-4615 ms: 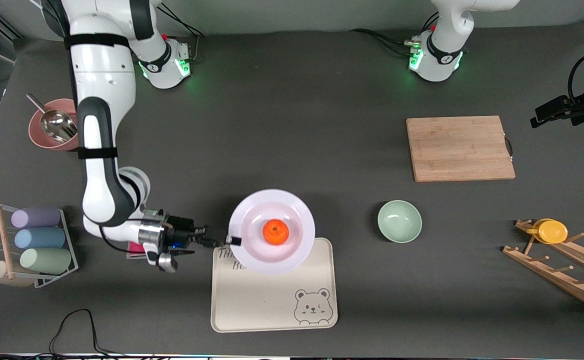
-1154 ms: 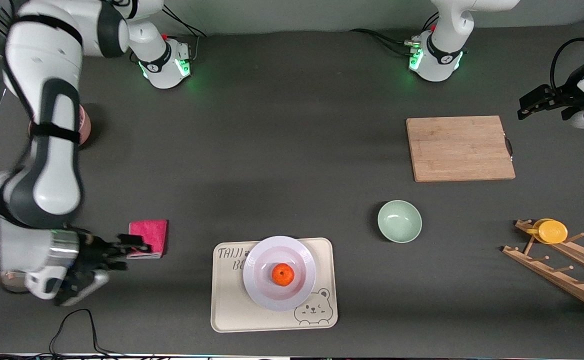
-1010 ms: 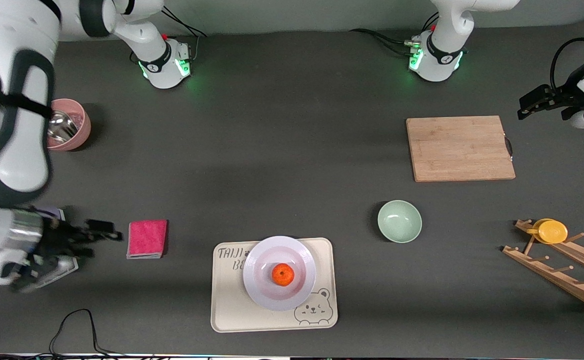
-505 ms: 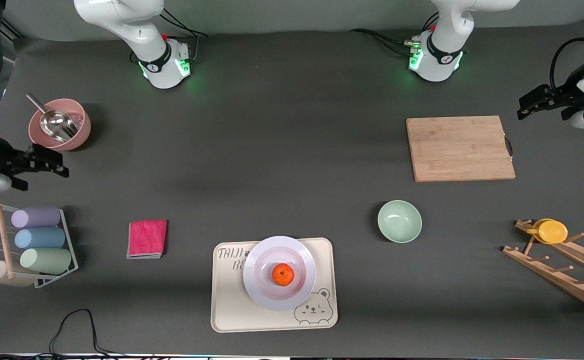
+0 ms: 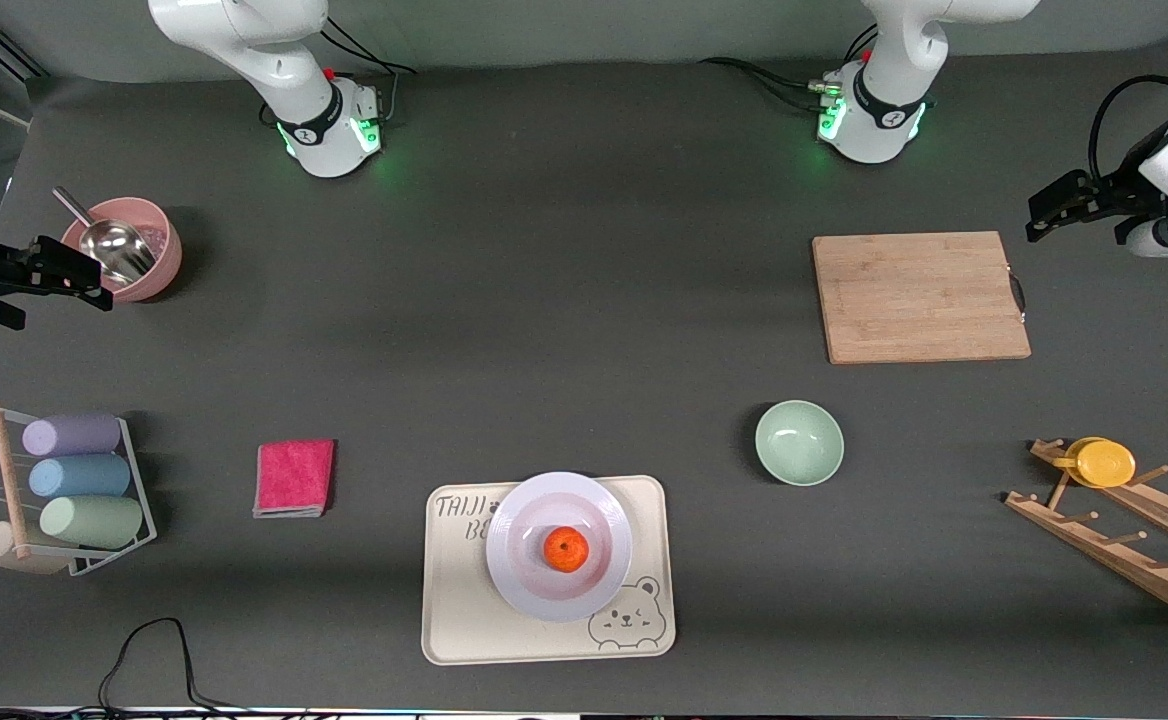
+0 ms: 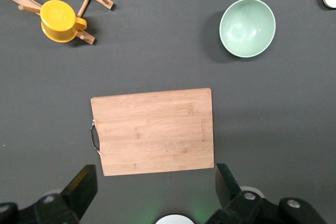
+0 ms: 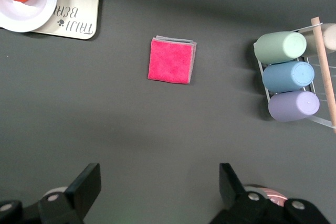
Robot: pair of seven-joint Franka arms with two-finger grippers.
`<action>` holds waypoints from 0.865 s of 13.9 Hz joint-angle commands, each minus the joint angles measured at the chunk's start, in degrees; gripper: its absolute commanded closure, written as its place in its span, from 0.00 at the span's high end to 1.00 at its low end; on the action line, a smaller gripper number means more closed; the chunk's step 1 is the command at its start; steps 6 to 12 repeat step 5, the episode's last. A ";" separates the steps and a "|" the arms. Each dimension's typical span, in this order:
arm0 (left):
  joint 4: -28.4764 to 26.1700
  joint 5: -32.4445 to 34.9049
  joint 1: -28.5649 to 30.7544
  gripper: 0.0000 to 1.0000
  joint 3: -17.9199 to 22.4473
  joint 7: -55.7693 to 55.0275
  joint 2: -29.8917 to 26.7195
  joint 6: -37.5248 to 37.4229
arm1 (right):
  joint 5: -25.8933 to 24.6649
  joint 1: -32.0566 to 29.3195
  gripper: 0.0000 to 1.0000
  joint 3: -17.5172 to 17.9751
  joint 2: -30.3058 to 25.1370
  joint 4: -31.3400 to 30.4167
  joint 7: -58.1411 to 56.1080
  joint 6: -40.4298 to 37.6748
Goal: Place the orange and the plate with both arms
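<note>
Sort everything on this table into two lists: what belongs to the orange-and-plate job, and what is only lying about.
Job: orange, on the plate, which sits on the bear tray.

Lying about: mint-green bowl, cutting board, pink cloth, yellow cup on wooden rack, rack of pastel cups, pink bowl with metal scoop.

The orange (image 5: 566,549), a small round bright-orange fruit, sits in the well of the plate (image 5: 517,520), slightly off centre toward the front camera. The plate is round, glossy white with a faint lilac tint and a wide rim; it lies flat on the beige bear tray (image 5: 464,620), covering part of the tray's printed lettering and touching the bear drawing.
</note>
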 commanded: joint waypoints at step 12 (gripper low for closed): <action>0.74 2.44 -0.45 1.00 -0.65 -0.03 -0.28 0.39 | -1.49 -0.38 1.00 0.75 -1.50 -1.60 2.95 0.13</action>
